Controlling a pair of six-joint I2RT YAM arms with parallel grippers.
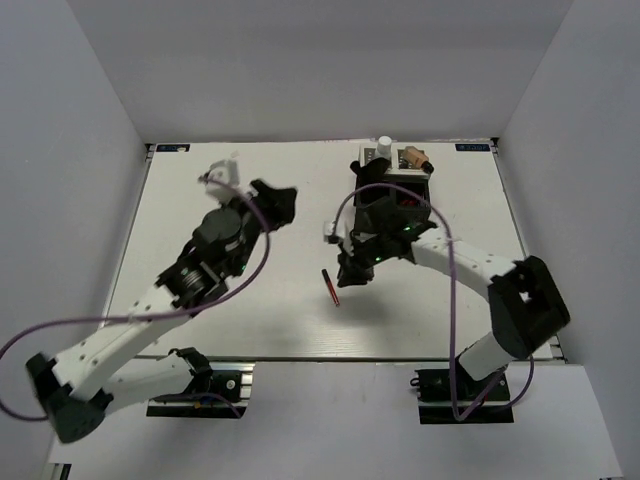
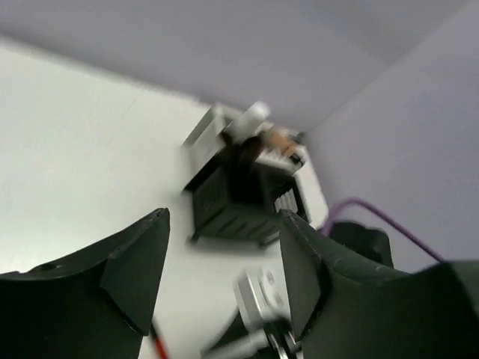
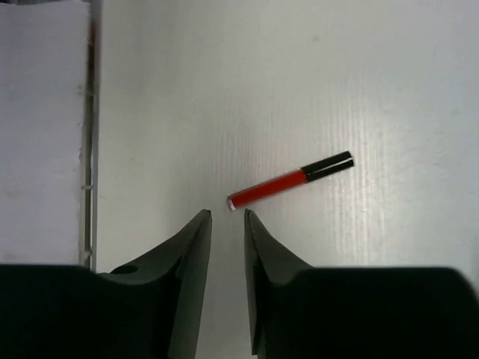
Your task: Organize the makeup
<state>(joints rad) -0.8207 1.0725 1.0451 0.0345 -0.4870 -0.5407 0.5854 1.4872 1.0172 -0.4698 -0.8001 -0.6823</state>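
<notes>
Pencil (image 3: 290, 180), one, lies loose; left jaws spread wide, right jaws narrowly apart.

Lit bright and even, shadows faint. Smeared in left wrist view (motion blur over black box (image 2: 232, 198)). Sharp in right wrist view, mild glare by red-black pencil (image 3: 290, 182).

Table (image 1: 250, 300): white, finely ribbed surface, walled on three sides. One red-black pencil (image 1: 331, 287) lies flat near mid-table, apart from everything else. A black box (image 1: 392, 200) stands by the far edge. A white bottle (image 1: 384, 146) and a tan bottle (image 1: 412, 158) sit at its far side; what they rest on cannot be told.
</notes>
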